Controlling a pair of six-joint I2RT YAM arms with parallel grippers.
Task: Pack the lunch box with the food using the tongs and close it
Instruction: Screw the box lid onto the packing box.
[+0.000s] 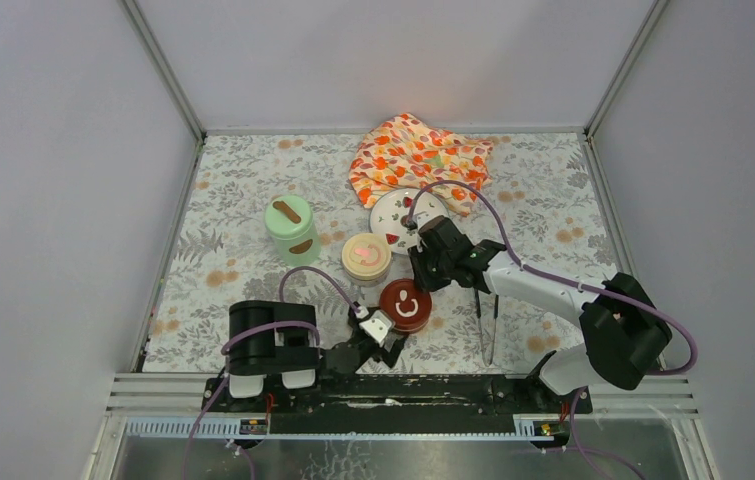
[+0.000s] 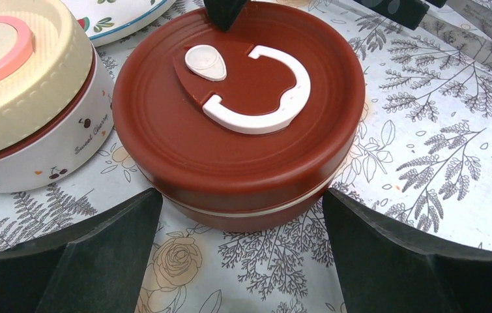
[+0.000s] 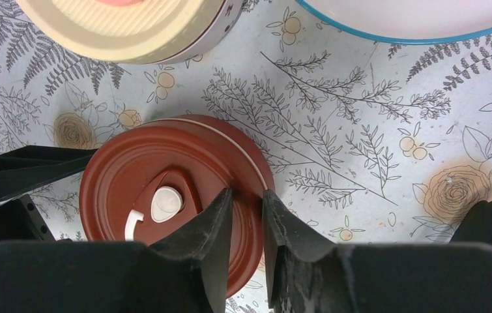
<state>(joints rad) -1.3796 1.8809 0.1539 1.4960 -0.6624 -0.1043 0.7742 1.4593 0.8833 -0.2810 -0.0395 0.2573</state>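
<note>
Jaws of the right pincer (image 3: 246, 195) stood slightly parted, closing on the edge of the dark red lid (image 3: 165, 163); the left pincer (image 2: 241, 193) gaped wide around that bowl. Lunch box (image 1: 366, 258) sat lidded mid-bench, tongs (image 1: 490, 335) idle nearby; the right pincer was still working at the lid.

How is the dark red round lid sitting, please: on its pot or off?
On: the dark red round lid covers its pot, seated level.

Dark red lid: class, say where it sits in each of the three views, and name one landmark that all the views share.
Top external: dark red lid, lower centre, between the two arms.
Left wrist: dark red lid, upper middle, filling much of the picture.
Right wrist: dark red lid, lower left.
Shared landmark: the cream lid, next to it in every view.
</note>
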